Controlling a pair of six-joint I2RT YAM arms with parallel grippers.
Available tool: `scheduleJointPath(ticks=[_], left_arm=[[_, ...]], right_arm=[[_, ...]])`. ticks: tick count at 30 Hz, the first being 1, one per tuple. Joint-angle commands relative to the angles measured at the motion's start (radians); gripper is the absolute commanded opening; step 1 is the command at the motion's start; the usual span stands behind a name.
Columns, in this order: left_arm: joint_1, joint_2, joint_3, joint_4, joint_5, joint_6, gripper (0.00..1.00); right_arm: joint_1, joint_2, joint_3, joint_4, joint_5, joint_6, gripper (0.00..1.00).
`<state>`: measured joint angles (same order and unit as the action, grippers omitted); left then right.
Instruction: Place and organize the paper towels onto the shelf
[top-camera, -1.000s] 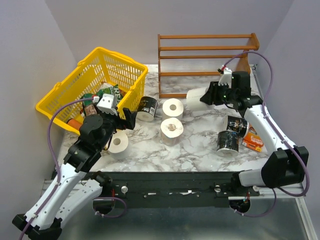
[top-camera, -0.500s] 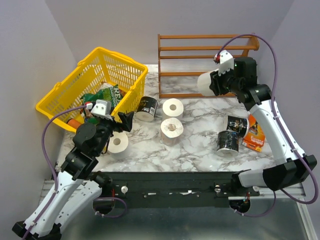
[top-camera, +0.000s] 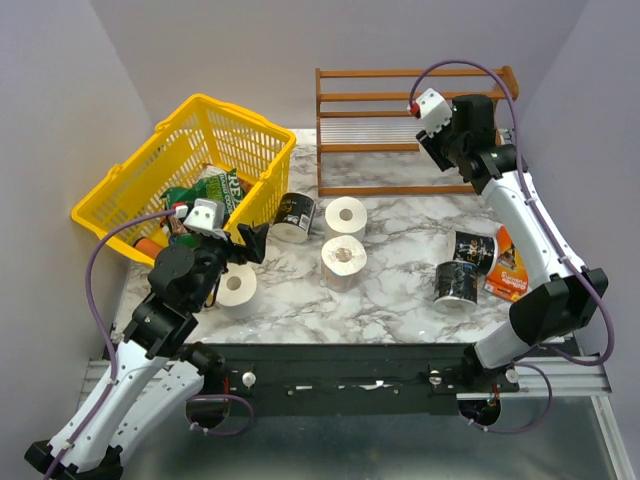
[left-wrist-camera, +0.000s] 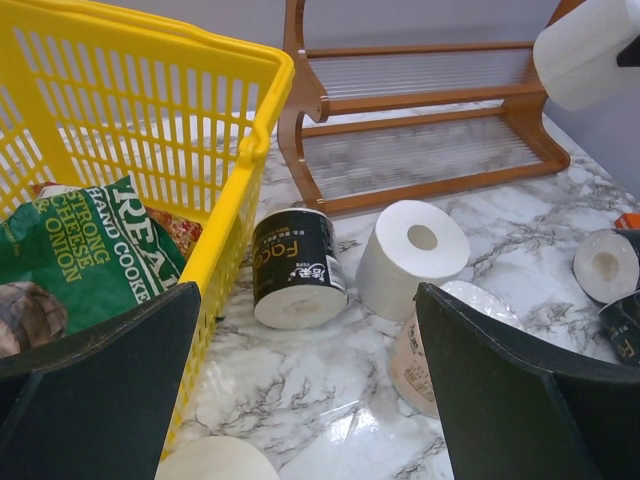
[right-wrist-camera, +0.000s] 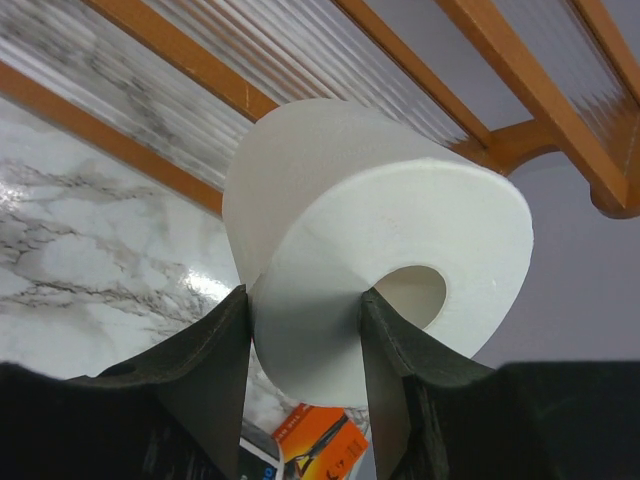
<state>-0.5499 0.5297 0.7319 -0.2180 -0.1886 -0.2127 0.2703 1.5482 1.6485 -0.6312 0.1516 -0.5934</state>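
I've got the shelf (top-camera: 390, 97) back right, the basket (top-camera: 243, 113) back left. Mid-table, the far roll (top-camera: 346, 217) sits behind the near roll (top-camera: 343, 260) — a third roll (top-camera: 238, 287) lies in front of the basket. The held roll (right-wrist-camera: 320, 250) hangs before the shelf.

Both arms, L arm (top-camera: 130, 385) & R arm (top-camera: 532, 232), have smooth white link shells w/ rounded black joint housings btwn them. A thin purple cable loops loose off each: L cable (top-camera: 92, 275), R cable (top-camera: 470, 63). Each wrist has a small white boxy cam block: L block (top-camera: 207, 213), R block (top-camera: 432, 105), the R one w/ a red spot. L gripper (left-wrist-camera: 305, 295) & R gripper (right-wrist-camera: 303, 300) have matte black fingers, broad at the base, narrowing twd the tips, flat inner faces.
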Motion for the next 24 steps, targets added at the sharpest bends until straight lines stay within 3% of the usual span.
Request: scheduleJointPath(ticks=[1,24], left_arm=[[-0.005,-0.011,-0.011,0.020,-0.012,0.010,0.99],[-0.022,-0.011,-0.017,0.022,-0.029,0.024,0.99]], right_arm=[[-0.006,-0.002,0.062,0.070,0.017,-0.106,0.32],[-0.131,0.171,0.111,0.073,-0.067,-0.270,0.35]])
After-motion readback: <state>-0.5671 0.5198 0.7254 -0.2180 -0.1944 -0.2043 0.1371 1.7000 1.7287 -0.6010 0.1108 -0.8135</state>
